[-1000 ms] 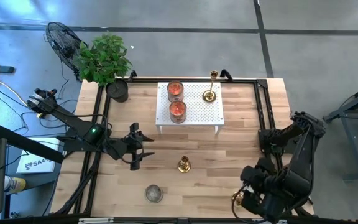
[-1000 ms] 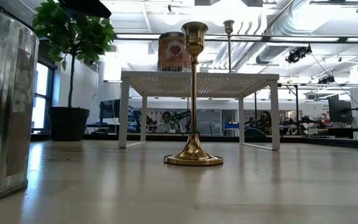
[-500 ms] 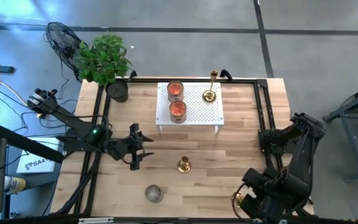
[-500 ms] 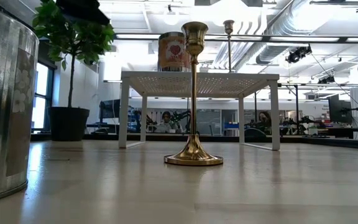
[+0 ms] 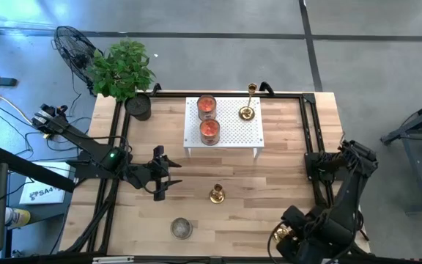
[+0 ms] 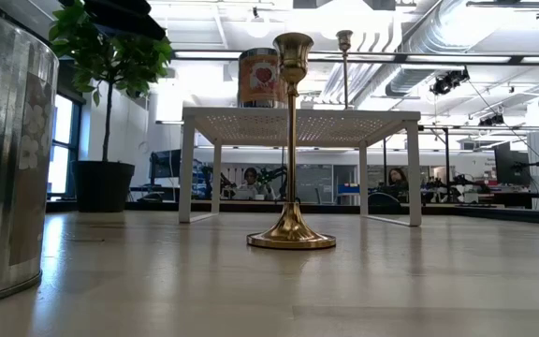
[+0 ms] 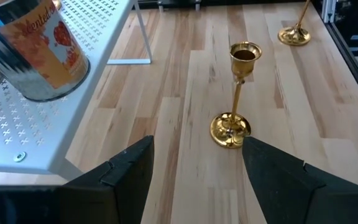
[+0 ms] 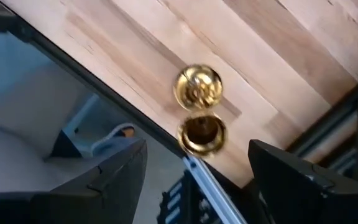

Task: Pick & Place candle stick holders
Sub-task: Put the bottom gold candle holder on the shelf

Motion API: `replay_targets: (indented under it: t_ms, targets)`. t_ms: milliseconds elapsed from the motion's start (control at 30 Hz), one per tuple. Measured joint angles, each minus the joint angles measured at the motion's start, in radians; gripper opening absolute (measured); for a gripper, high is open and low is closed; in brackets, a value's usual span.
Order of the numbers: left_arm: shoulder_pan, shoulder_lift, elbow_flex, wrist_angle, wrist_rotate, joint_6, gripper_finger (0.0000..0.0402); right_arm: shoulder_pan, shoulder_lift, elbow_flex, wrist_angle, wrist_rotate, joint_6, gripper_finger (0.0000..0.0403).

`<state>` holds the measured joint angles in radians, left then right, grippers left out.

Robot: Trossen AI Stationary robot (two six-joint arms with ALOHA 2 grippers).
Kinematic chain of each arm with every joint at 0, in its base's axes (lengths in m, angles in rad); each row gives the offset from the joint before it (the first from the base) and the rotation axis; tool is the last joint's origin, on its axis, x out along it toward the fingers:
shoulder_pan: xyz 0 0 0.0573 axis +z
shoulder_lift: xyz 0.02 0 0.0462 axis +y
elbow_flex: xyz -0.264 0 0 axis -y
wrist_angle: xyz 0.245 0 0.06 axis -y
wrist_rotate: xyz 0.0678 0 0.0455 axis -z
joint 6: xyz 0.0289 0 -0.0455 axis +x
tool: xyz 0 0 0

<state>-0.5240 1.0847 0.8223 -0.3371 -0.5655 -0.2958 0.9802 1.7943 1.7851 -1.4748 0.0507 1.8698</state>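
Three gold candlestick holders show. A taller one (image 5: pixel 247 110) stands on the white perforated rack (image 5: pixel 229 136). One (image 5: pixel 216 194) stands on its round base mid-table, ahead of my open, empty left gripper (image 5: pixel 176 173); it also shows in the left wrist view (image 7: pixel 235 118) and the low view (image 6: pixel 291 140). The third (image 5: pixel 278 235) stands by the table's near right edge, seen from above in the right wrist view (image 8: pixel 197 109). My right gripper (image 8: pixel 197 168) is open above it, one finger on either side, touching nothing.
Two metal tins with orange-red candles (image 5: pixel 206 107) (image 5: pixel 209 131) stand on the rack. A grey metal tin (image 5: pixel 181 228) sits near the front edge. A potted plant (image 5: pixel 123 73) stands at the far left corner. Black frame rails (image 5: pixel 312 139) run along the table's sides.
My right arm has drawn toward the table's near edge, its gripper staying over the candlestick holder at the near right edge. The candlestick holders have not moved.
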Motion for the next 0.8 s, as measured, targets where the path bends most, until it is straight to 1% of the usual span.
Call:
replay_targets:
  t_ms: [133,367,500,633,800]
  targets:
    - [0.0,0.0,0.0,0.0,0.002,0.0,0.0239,0.0,0.0,0.0,-0.01,0.046,-0.007,0.0275]
    - [0.0,0.0,0.0,-0.001,0.008,-0.001,0.0239,0.0,0.0,0.0,-0.023,0.055,0.015,0.0275]
    - [0.0,0.0,0.0,-0.001,0.008,-0.001,0.0239,0.0,0.0,0.0,-0.006,0.082,0.015,0.0275]
    - [0.0,0.0,0.0,-0.002,0.01,-0.001,0.0239,0.0,0.0,0.0,-0.013,0.079,0.015,0.0275]
    - [0.0,0.0,0.0,-0.002,0.023,-0.001,0.0239,0.0,0.021,0.0,-0.019,0.041,0.011,0.0275]
